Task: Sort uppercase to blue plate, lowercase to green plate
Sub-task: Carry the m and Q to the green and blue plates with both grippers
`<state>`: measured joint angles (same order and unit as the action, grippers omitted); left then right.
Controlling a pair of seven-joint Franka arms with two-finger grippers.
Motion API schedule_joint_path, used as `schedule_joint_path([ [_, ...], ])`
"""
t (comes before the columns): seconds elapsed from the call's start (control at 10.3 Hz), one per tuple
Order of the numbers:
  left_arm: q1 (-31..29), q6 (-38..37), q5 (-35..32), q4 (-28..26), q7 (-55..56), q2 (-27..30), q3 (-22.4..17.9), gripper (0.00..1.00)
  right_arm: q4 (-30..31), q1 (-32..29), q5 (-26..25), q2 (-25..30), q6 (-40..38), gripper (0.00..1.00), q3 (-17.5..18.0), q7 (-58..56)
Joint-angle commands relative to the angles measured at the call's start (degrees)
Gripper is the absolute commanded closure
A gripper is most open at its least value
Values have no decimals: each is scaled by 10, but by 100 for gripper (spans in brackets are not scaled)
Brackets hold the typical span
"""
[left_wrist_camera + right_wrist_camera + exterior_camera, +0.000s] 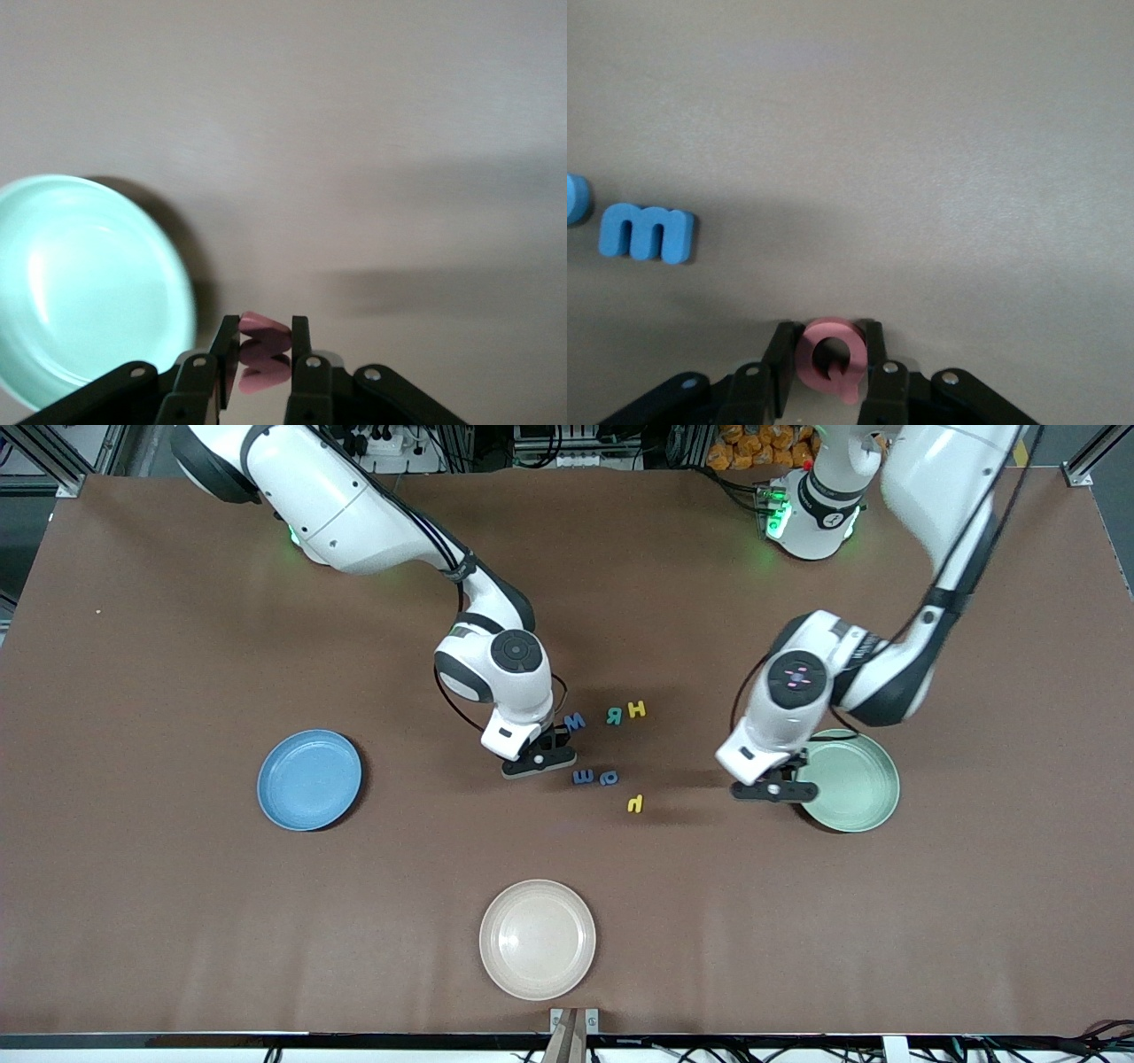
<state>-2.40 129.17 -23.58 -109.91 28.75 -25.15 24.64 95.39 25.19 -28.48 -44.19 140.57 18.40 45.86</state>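
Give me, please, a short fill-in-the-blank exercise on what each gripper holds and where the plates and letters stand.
1. The left gripper, beside the green plate, is shut on a ___ letter.
2. The right gripper is shut on a pink letter Q above the ___.
3. The plate nearest the front camera is ___.
4. The blue plate holds ___ letters.

Answers: pink; table; beige; no

- A robot lab bench: a brown table [177,691] with two white arms bolted at its edge.
- Aluminium frame rails [53,460] at the corners.
- Cables and power strips [381,443] run along the edge by the arm bases.
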Motion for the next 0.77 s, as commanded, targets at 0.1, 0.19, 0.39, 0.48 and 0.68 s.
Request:
schedule_joint_path([
  [0.1,-100,2,-7,-21,-104,-3,22,100,-5,-57,-11,18,-59,100,34,4],
  [0.19,-119,7,-7,-23,-120,-12,22,100,-4,-87,-7,36,-97,100,54,4],
  [0.39,-138,13,-8,-30,-121,-24,21,100,-2,-140,53,80,-152,100,66,-12],
  [0.48,-145,18,-6,-29,-121,-30,21,100,1,-164,79,108,-190,100,66,-67],
  [0.68,-147,19,-6,-25,-112,-32,21,51,23,-228,125,171,-284,100,63,-190],
])
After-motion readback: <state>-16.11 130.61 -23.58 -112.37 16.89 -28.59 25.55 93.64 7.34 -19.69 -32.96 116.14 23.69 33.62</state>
